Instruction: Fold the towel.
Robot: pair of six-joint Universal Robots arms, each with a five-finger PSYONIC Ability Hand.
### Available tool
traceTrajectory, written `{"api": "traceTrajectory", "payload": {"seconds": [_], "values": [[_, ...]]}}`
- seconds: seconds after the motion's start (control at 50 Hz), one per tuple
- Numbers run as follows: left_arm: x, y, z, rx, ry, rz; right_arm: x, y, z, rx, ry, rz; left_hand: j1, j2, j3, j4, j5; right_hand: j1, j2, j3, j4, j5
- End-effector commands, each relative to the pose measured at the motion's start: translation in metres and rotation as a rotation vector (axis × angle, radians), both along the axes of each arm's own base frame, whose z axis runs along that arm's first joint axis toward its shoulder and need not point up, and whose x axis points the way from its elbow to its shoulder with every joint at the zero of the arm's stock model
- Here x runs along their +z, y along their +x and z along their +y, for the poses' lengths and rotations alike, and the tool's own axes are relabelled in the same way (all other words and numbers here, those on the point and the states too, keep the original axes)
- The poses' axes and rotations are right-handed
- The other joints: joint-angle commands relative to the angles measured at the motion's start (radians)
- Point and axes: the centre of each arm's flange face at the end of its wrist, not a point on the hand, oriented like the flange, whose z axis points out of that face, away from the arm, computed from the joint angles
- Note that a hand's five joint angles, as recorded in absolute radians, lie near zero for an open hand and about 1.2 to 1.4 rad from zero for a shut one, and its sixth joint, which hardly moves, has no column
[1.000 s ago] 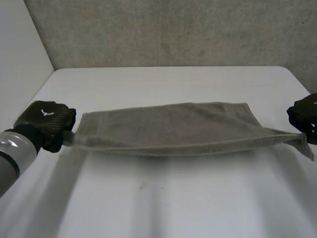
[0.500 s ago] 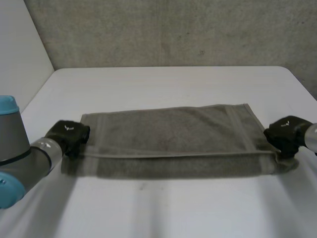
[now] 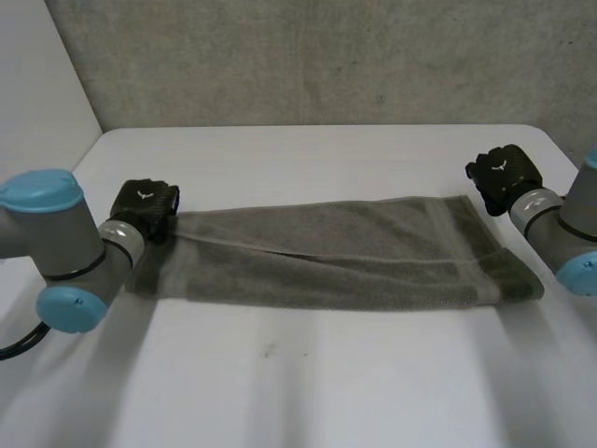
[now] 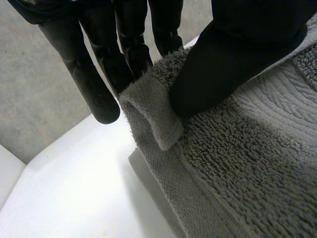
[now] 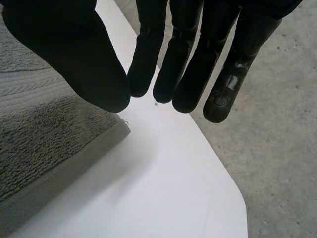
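The towel point(image 3: 336, 257) lies in a long band on the table point(image 3: 308, 392), stretched between the two hands and doubled lengthwise. The left hand point(image 3: 145, 207) is at its one far corner and the right hand point(image 3: 501, 175) is just beyond the other.

In the left wrist view, the thumb point(image 4: 223, 64) presses the corner's rolled hem against the fingers point(image 4: 94, 84), so this hand pinches the towel point(image 4: 237, 163). In the right wrist view, the right hand point(image 5: 74, 54) has straight fingers close to the thumb with nothing between them. The towel's corner point(image 5: 44, 144) lies flat below the thumb, apart from it.

The main risk is the uneven hold, with one end pinched and the other free. If the left hand pulls or lifts now, the whole band will likely slide toward it and twist, since nothing anchors the right end.

The upper layer already runs aslant from the left hand's corner, leaving the lower layer showing along the far side, wider toward the right arm. A careless let-go could leave that skew in the fold. The rolled hem under the left thumb may also stay curled once it is dropped.

No writing can be read. Each hand bears a small white mark on its back, and no tag is visible on the towel.
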Motion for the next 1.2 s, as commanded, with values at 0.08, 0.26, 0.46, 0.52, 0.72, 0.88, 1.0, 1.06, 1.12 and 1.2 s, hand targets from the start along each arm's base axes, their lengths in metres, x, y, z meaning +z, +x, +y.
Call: {"api": "traceTrajectory", "payload": {"seconds": [0.08, 0.26, 0.46, 0.52, 0.72, 0.88, 1.0, 1.06, 1.12, 1.2], "values": [[-0.003, 0.004, 0.009, 0.021, 0.031, -0.018, 0.007, -0.004, 0.014, -0.019, 0.127, 0.005, 0.228, 0.179, 0.183, 0.179, 0.196, -0.132, -0.212, -0.225, -0.217, -0.12], [0.007, 0.0, 0.033, -0.006, 0.043, -0.018, 0.014, -0.026, 0.032, -0.088, 0.368, -0.121, 0.228, 0.179, 0.183, 0.179, 0.196, -0.35, -0.43, -0.443, -0.436, -0.338], [0.017, -0.013, 0.066, -0.067, 0.044, -0.025, 0.001, -0.052, 0.025, -0.143, 0.459, -0.189, 0.228, 0.179, 0.183, 0.179, 0.196, -0.412, -0.492, -0.504, -0.497, -0.4], [0.018, -0.014, 0.069, -0.072, 0.045, -0.026, -0.003, -0.054, 0.025, -0.15, 0.475, -0.193, 0.228, 0.179, 0.183, 0.179, 0.196, -0.433, -0.513, -0.525, -0.518, -0.421], [0.018, -0.015, 0.072, -0.075, 0.045, -0.026, -0.013, -0.055, 0.028, -0.142, 0.535, -0.24, 0.228, 0.179, 0.183, 0.179, 0.196, -0.509, -0.589, -0.602, -0.594, -0.497], [0.018, -0.015, 0.072, -0.075, 0.046, -0.027, -0.018, -0.055, 0.028, -0.138, 0.547, -0.244, 0.228, 0.179, 0.183, 0.179, 0.196, -0.474, -0.554, -0.566, -0.559, -0.462], [0.017, -0.014, 0.072, -0.074, 0.049, -0.028, -0.023, -0.055, 0.029, -0.14, 0.561, -0.241, 0.228, 0.179, 0.183, 0.179, 0.196, -0.342, -0.422, -0.435, -0.427, -0.33], [0.017, -0.015, 0.072, -0.075, 0.049, -0.028, -0.024, -0.055, 0.03, -0.139, 0.566, -0.241, 0.228, 0.179, 0.183, 0.179, 0.196, -0.298, -0.378, -0.39, -0.383, -0.286], [0.017, -0.014, 0.072, -0.073, 0.05, -0.027, -0.025, -0.054, 0.032, -0.139, 0.571, -0.239, 0.228, 0.179, 0.183, 0.179, 0.196, -0.218, -0.298, -0.311, -0.303, -0.206], [0.017, -0.014, 0.072, -0.072, 0.049, -0.029, -0.023, -0.057, 0.034, -0.141, 0.574, -0.24, 0.228, 0.179, 0.183, 0.179, 0.196, -0.157, -0.237, -0.25, -0.242, -0.145]]}}
